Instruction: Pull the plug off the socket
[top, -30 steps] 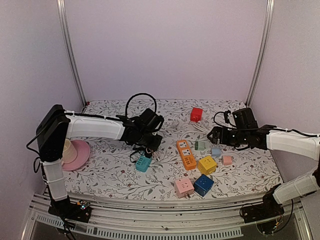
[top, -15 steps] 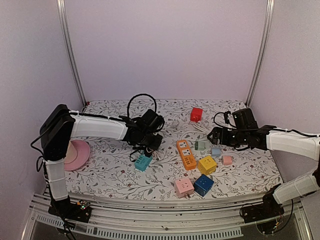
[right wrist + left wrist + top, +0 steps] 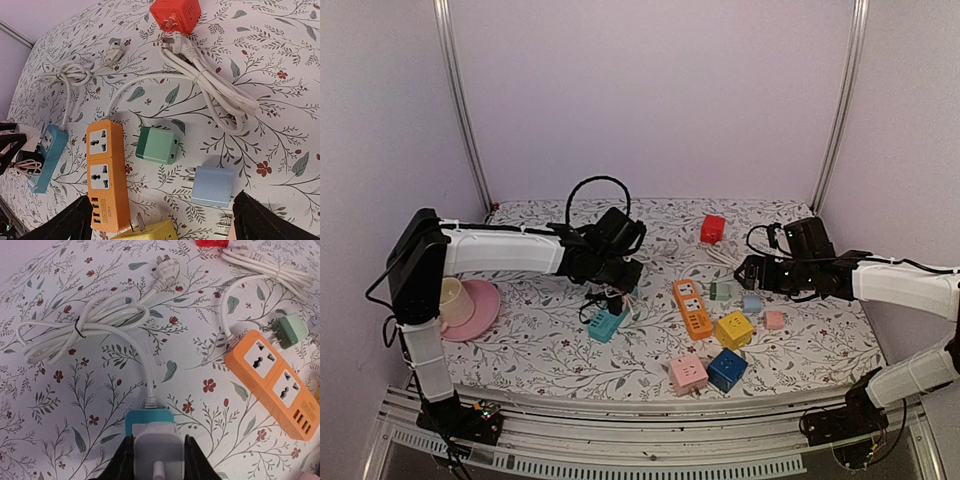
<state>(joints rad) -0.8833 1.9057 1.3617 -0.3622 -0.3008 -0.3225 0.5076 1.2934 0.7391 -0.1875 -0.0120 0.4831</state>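
Fingers point(image 3: 192, 461) of the left gripper point(image 3: 156, 465) are clamping the white boxy plug point(image 3: 156, 442) and lifting slightly from before, and the teal plastic socket strip point(image 3: 149, 416) is no longer holding it.

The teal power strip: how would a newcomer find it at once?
On the floral table, look left of the orange power strip, at the left gripper. The teal power strip lies there; it alone is teal.

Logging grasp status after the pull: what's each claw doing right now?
Left claw: closed on the white plug pulled off the teal socket.
Right claw: open, holding nothing.
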